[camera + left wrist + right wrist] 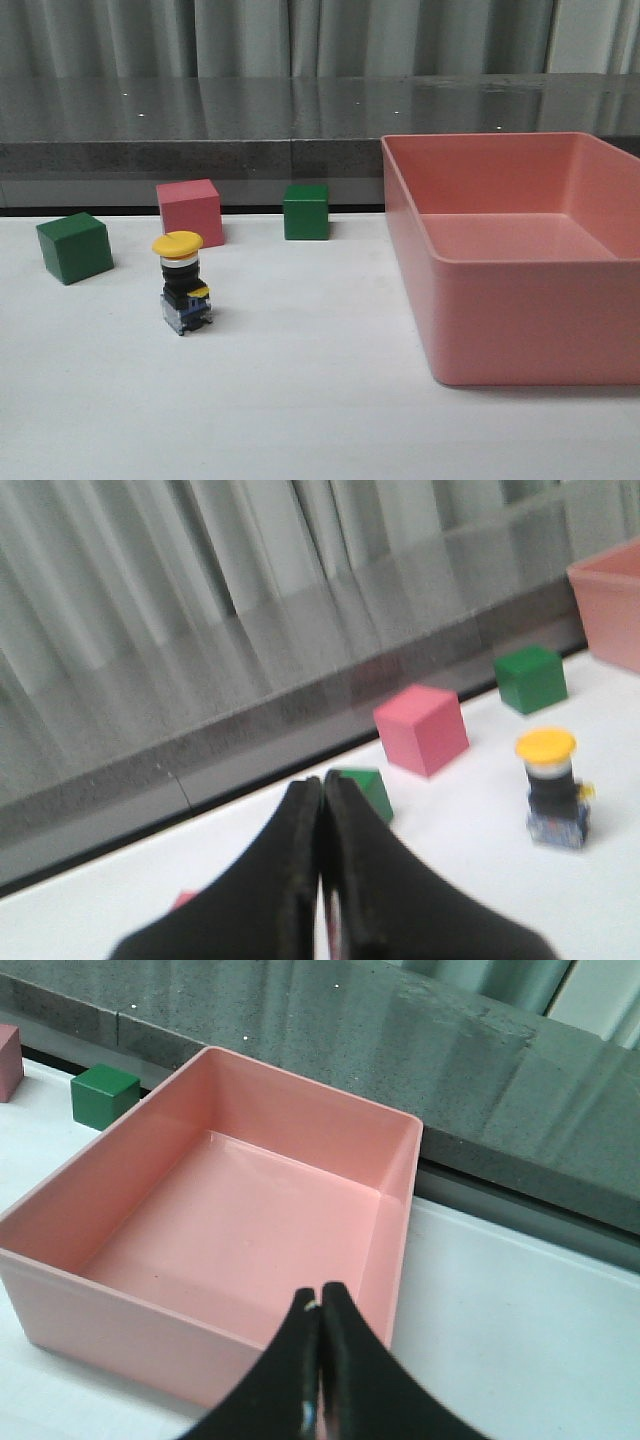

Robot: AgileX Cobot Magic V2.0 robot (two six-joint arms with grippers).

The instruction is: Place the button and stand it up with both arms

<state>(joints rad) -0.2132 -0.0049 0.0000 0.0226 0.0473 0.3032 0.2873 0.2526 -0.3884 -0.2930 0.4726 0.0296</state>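
The button (183,285) stands upright on the white table, yellow cap on top, clear block base down, left of centre. It also shows in the left wrist view (553,784). Neither arm shows in the front view. My left gripper (321,783) is shut and empty, held above the table well away from the button. My right gripper (320,1292) is shut and empty, above the near right corner of the pink bin (60,1290).
A large empty pink bin (520,330) fills the right side. Behind the button stand a pink cube (189,212), a green cube (74,247) at the left and another green cube (305,211) nearer the bin. A dark ledge runs along the back.
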